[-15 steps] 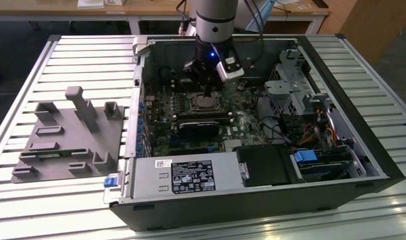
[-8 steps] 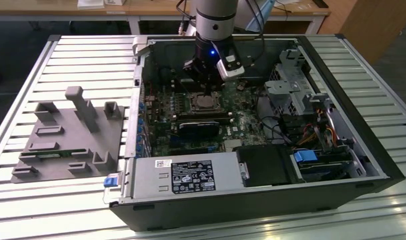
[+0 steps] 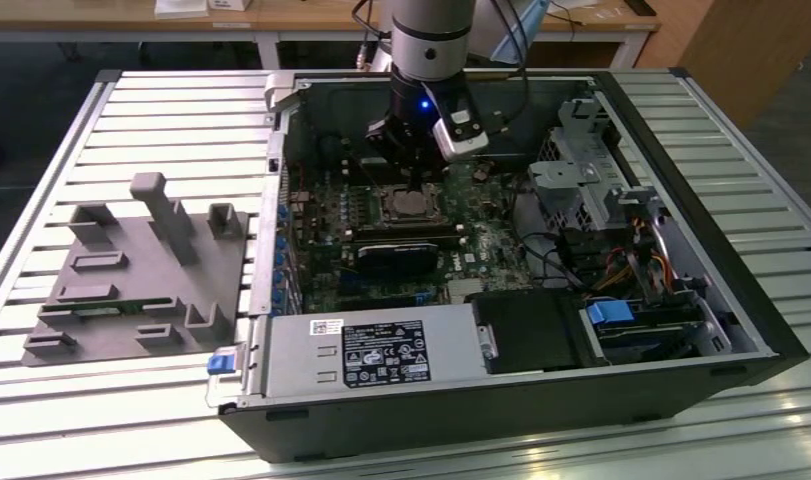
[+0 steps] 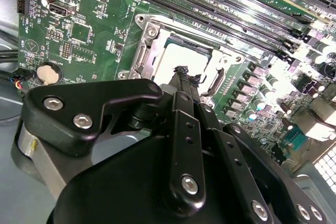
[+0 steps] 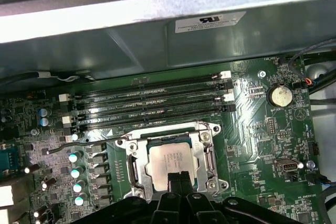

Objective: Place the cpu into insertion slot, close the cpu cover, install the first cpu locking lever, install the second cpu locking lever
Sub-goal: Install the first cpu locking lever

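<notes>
The pincer [image 5: 178,181], fingers closed together on nothing, points down at the cpu [image 5: 170,158], which lies flat in the slot [image 5: 140,167] with the cover [image 5: 209,150] down around it, seemingly so the narrow tips can push rather than grasp.

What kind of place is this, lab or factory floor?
Likely a robotics lab or workshop test bench: an open desktop computer case lies on a slatted metal table, a grey fixture block sits beside it, and wooden desks stand behind. The gripper hangs over the cpu.
</notes>
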`<state>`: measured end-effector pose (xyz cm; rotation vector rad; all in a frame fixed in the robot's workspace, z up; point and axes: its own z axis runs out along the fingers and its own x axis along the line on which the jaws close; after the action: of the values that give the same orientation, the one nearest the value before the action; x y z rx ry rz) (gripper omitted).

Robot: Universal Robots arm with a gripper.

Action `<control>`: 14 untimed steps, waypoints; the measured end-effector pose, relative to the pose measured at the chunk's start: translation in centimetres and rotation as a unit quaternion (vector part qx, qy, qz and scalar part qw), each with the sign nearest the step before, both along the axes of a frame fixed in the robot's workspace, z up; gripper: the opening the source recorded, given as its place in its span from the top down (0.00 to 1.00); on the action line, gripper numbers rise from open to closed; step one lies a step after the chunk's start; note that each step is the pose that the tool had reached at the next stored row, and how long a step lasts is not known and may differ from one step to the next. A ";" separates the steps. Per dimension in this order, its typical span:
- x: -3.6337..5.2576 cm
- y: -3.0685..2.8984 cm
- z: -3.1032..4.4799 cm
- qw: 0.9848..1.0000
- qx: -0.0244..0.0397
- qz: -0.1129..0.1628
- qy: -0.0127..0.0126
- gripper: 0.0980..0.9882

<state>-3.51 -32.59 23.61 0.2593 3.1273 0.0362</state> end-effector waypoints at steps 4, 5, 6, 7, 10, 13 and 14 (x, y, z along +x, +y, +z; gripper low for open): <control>-0.06 0.00 0.01 1.000 0.000 0.000 0.000 0.99; -0.15 0.00 0.01 1.000 0.000 0.000 0.000 0.99; -0.26 0.00 0.01 1.000 0.000 0.000 0.000 0.99; -0.36 0.00 0.00 1.000 0.000 0.000 0.000 0.99; -0.84 0.00 0.01 1.000 0.000 0.000 0.000 0.99; -1.54 0.00 0.00 1.000 0.001 0.000 0.000 0.99; -1.77 0.00 0.00 1.000 0.001 0.000 0.000 0.99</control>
<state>-5.28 -32.59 23.61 0.2592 3.1273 0.0400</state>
